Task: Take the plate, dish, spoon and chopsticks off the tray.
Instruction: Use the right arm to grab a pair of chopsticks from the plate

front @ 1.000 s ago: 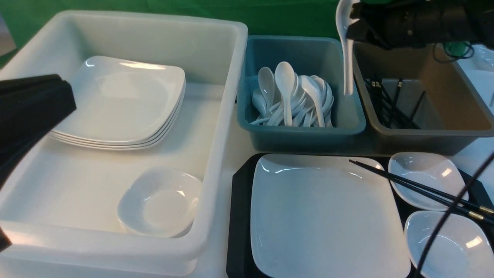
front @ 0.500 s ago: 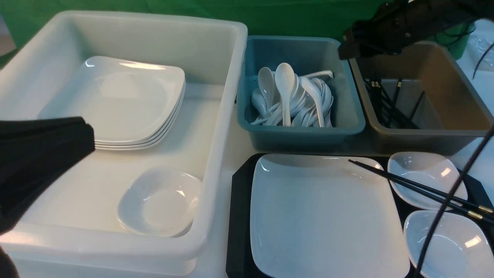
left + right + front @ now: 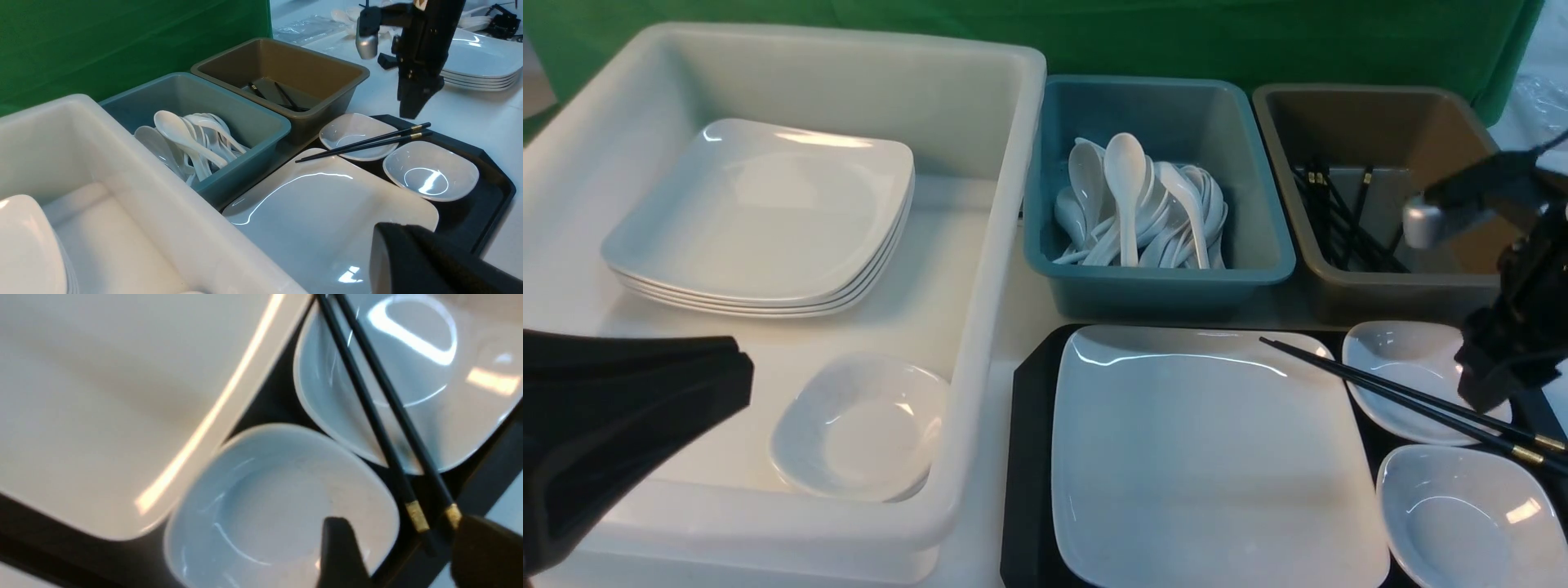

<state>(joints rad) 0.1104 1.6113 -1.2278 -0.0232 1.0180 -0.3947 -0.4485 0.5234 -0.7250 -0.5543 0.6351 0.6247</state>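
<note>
Front view: chopsticks (image 3: 1405, 398) across dish (image 3: 1396, 351) rim

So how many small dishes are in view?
3: far dish under the chopsticks and near dish, both on the tray; third dish in the tub, maybe more stacked beneath.

The tray (image 3: 1029, 457) is black, the plate (image 3: 1217, 465) glossy white, the chopsticks (image 3: 1388, 390) black with gold bands. At the tray's twelve o'clock a teal bin (image 3: 1160, 298) holds white spoons (image 3: 1127, 180); at one o'clock is a brown bin (image 3: 1388, 298); at ten, a white tub (image 3: 1001, 204).
</note>
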